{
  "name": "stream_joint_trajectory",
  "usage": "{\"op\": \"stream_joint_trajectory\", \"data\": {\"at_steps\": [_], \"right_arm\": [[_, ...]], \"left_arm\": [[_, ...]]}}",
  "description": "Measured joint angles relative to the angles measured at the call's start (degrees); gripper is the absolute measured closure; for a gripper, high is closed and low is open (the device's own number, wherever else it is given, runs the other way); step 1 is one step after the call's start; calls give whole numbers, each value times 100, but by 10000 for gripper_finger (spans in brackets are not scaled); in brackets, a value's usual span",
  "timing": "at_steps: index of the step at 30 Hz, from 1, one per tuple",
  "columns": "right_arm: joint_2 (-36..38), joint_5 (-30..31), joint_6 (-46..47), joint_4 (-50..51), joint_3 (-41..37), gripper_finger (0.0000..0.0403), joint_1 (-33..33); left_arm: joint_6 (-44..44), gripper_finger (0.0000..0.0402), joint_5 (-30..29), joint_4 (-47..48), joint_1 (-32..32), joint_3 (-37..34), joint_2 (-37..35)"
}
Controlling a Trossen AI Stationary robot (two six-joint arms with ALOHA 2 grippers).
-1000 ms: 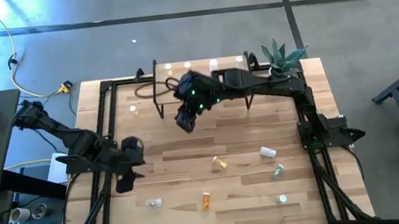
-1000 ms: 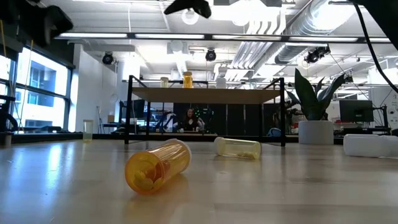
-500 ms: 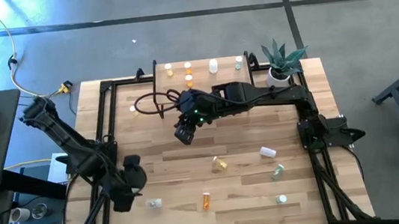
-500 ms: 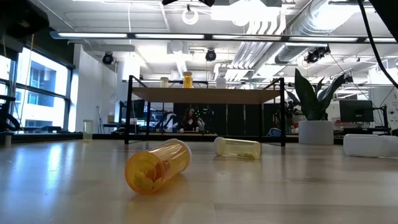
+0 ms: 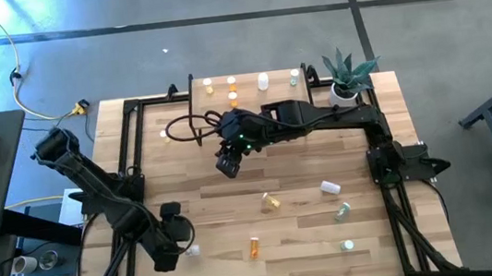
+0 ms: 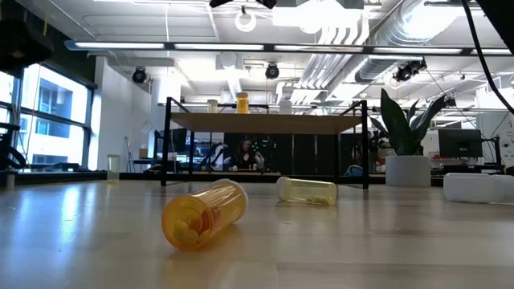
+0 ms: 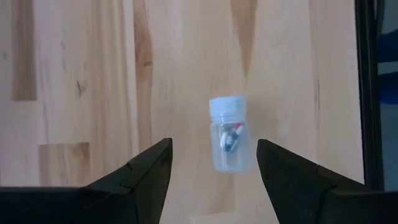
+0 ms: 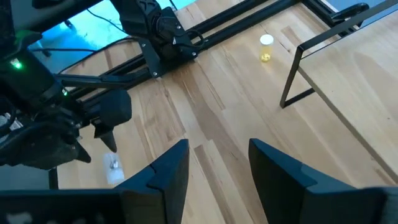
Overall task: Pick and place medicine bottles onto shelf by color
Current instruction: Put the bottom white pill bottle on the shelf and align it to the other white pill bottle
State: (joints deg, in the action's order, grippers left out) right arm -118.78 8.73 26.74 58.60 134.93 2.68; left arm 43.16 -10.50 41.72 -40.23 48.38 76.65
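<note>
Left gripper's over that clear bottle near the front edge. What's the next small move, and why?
Probably lower the left gripper straight down, then close. Its fingers are open, and the clear bottle lies on the table between them but not yet touched. The right gripper hangs empty and open near the shelf, out of the way.

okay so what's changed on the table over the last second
The left gripper swung toward the table's near edge and now hangs, open, over the clear bottle lying there. The right gripper backed off the shelf early on toward mid-table, open and empty, then held. Nothing was grasped or released. The bottles on the shelf and table stayed put.
</note>
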Motion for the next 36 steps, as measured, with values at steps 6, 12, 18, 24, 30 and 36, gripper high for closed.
{"op": "stream_joint_trajectory", "data": {"at_steps": [6, 12, 18, 24, 30, 36], "right_arm": [[-2, 0, -22, 56, 0, 245, 0], [-2, -5, -214, 73, 0, 245, 0], [-4, -17, -262, 71, 0, 245, 0], [-4, -15, -279, 74, 0, 245, 0], [-4, -15, -279, 74, 0, 245, 0], [-4, -37, -279, 78, 0, 245, -1]], "left_arm": [[168, 179, 114, -28, -91, -2, 394], [179, 179, 282, -294, -160, -2, 762], [187, 179, 350, -369, -151, -2, 1049], [181, 179, 398, -580, -131, -2, 1329], [175, 179, 418, -690, -112, 0, 1611], [168, 188, 439, -747, -101, 0, 1808]]}}
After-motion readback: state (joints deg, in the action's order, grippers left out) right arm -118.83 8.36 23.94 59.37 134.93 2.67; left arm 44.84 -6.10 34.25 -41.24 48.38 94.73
